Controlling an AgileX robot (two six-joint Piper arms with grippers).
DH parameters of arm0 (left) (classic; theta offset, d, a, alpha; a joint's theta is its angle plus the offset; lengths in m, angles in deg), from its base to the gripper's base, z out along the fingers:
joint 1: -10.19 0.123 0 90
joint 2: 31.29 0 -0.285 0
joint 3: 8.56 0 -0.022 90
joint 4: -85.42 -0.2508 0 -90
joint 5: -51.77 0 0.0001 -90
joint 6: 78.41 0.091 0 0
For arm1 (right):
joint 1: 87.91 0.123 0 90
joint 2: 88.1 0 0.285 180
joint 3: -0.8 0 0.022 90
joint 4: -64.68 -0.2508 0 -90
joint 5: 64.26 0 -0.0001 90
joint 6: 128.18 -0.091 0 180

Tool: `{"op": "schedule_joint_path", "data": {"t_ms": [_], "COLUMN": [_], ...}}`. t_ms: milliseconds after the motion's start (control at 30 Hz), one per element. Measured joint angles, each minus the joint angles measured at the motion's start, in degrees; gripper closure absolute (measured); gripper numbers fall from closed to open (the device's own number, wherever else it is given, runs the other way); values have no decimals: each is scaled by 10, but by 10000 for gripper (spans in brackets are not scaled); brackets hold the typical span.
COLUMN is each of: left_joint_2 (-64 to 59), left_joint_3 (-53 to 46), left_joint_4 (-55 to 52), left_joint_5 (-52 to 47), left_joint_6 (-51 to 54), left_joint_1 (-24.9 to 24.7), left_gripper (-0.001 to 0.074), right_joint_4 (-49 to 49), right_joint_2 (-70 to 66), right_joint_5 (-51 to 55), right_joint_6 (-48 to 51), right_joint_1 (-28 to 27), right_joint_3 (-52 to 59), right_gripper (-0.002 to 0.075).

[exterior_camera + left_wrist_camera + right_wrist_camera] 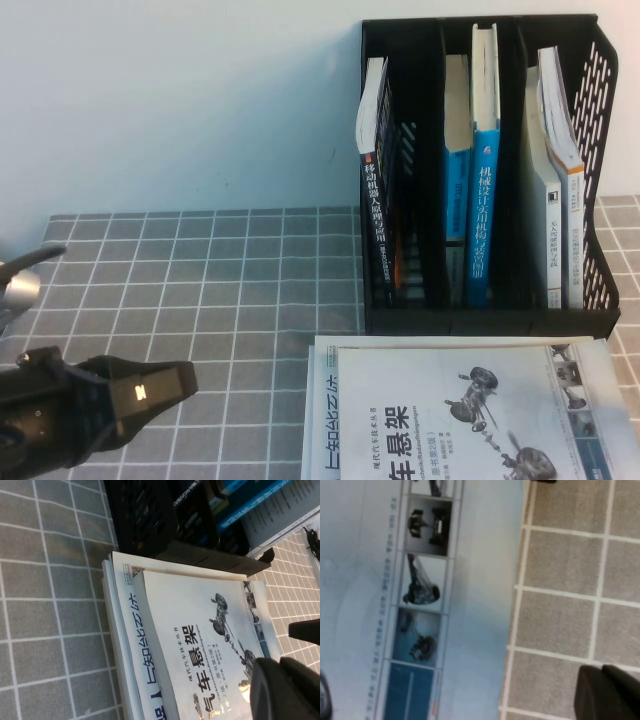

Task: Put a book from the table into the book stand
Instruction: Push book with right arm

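Note:
The book (450,420), white with a grey car-suspension drawing and a black title, lies flat on top of a small stack at the table's (200,280) front, just before the book stand (590,150). It also shows in the left wrist view (200,640) and the right wrist view (395,580). My left gripper (160,385) hovers well above the table at the front left, left of the stack; in its wrist view the gripper (300,655) is closed and empty. My right gripper (607,692) is out of the high view and sits over bare cloth beside the book's right edge.
A white book with blue lettering (322,420) lies under the top one. The stand holds a dark-spined book (375,200) on the left, blue-spined books (485,200) in the middle and white ones (555,200) on the right. Grid cloth spreads to the left.

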State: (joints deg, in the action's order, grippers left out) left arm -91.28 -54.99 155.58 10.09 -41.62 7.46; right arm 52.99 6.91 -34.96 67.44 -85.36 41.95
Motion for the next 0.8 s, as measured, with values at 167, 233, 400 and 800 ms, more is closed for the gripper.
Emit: {"op": "schedule_joint_path", "data": {"t_ms": [167, 233, 400, 800], "left_joint_2": [-1, -1, -1, -30], "left_joint_3": [0, 0, 0, 0], "left_joint_4": [1, 1, 7, 25], "left_joint_5": [4, 10, 21, 16], "left_joint_6": [2, 3, 6, -13], "left_joint_1": [0, 0, 0, 0], "left_gripper": [738, 738, 738, 537], "right_joint_4": [-54, -76, -157, -314], "right_joint_2": [-47, -56, -60, -102], "right_joint_5": [-14, -16, -30, -69], "right_joint_6": [32, 45, 90, 184], "right_joint_1": [18, 28, 57, 134], "right_joint_3": [-2, -2, -3, -3], "right_gripper": [729, 729, 729, 729]}}
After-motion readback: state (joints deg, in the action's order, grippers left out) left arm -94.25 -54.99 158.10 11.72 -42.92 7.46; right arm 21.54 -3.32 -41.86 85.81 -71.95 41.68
